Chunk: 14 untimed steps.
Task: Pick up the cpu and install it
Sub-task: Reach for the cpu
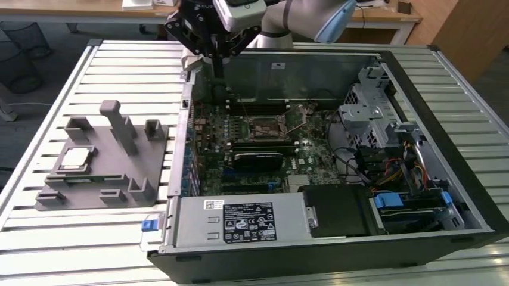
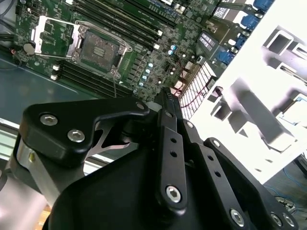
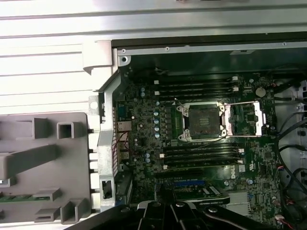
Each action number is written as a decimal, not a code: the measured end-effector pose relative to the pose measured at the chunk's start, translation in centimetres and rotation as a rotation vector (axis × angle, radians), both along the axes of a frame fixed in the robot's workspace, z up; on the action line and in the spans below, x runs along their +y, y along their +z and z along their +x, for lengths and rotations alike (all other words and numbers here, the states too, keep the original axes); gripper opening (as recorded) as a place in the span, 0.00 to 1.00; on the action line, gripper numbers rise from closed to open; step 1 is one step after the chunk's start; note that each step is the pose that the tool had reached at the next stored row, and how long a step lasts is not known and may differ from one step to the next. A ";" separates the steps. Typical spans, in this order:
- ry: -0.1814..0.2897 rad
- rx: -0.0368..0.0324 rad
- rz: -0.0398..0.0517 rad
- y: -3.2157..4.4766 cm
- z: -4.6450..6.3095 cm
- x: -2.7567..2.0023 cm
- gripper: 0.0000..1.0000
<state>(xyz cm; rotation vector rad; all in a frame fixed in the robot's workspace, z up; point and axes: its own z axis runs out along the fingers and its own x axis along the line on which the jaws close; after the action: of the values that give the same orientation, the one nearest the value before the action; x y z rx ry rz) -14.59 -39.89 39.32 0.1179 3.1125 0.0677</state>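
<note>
The cpu (image 1: 75,158), a small pale square chip, lies flat on the grey fixture (image 1: 104,179) at the exterior view's left, outside the case. My gripper (image 1: 216,69) hangs above the far left corner of the open computer case, fingers pointing down, shut and holding nothing. It is well away from the cpu. On the motherboard the cpu socket (image 1: 266,126) is empty, with its metal load plate (image 3: 244,120) flipped open beside it. Both wrist views show the socket (image 2: 98,48) (image 3: 204,120) beyond the black gripper (image 2: 165,96) (image 3: 165,207).
The black case (image 1: 445,137) lies on its side on a white slatted table (image 1: 119,65). A silver labelled box (image 1: 238,220) fills the near part of the case, with drive cages and cables (image 1: 382,137) at the exterior view's right. The fixture (image 3: 43,163) has upright posts (image 1: 119,122).
</note>
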 end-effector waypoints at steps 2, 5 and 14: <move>0.000 0.0000 0.0000 0.00 -0.1 0.00 0.11; 0.000 0.0000 -0.0001 0.00 -0.4 0.00 0.11; 0.000 0.0000 -0.0001 -0.01 -1.6 0.00 0.11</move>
<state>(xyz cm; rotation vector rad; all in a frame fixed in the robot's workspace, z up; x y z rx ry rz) -16.21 -39.90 39.31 0.1179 3.1125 0.0676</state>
